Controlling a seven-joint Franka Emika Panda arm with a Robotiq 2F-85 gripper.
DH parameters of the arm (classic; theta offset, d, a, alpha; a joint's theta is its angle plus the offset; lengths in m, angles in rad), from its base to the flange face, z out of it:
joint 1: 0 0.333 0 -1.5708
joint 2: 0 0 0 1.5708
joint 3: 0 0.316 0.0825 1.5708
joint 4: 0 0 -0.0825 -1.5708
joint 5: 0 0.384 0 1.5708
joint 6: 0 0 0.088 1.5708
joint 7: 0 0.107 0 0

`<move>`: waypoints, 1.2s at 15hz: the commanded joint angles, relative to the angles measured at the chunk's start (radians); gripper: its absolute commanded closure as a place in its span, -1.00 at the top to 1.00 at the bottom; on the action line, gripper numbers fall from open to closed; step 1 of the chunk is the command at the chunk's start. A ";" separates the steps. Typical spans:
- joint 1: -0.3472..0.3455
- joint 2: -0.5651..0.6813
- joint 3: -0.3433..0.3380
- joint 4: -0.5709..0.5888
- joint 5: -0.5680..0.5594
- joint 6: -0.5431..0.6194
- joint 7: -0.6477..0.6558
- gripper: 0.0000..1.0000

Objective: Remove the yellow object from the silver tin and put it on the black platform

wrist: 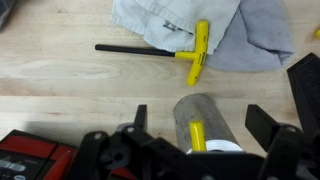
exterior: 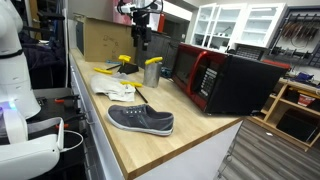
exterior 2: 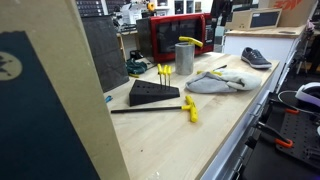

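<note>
Yellow object [wrist: 197, 136] sits in silver tin [exterior 2: 184, 60]; looks light, stiff, probably slick. Pinch the exposed upper end. Gripper [wrist: 201, 115] hangs over the tin, jaws wide, empty. Black platform [exterior 2: 152, 94] nearby.

In an exterior view the arm [exterior: 138, 12] shows at the upper centre of the frame as a dark, blocky wrist section with white parts on top. Screws and labels there are too small to make out. Just below, the end effector [exterior: 141, 42] is a slim black shape. In the wrist view it fills the bottom edge of the frame. It is matte black throughout and built of angular, jointed links with cut-out gaps between them. Its fingers [wrist: 140, 118] are flat black bars with squared tips, one at lower centre and a broader one at lower right. Another black piece shows at the right edge.
</note>
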 commanded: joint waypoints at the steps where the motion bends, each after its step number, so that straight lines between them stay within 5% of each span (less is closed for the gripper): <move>1: -0.003 0.083 0.005 0.069 -0.002 0.051 -0.044 1.00; 18: 0.001 0.391 0.067 0.313 0.080 0.116 -0.104 0.98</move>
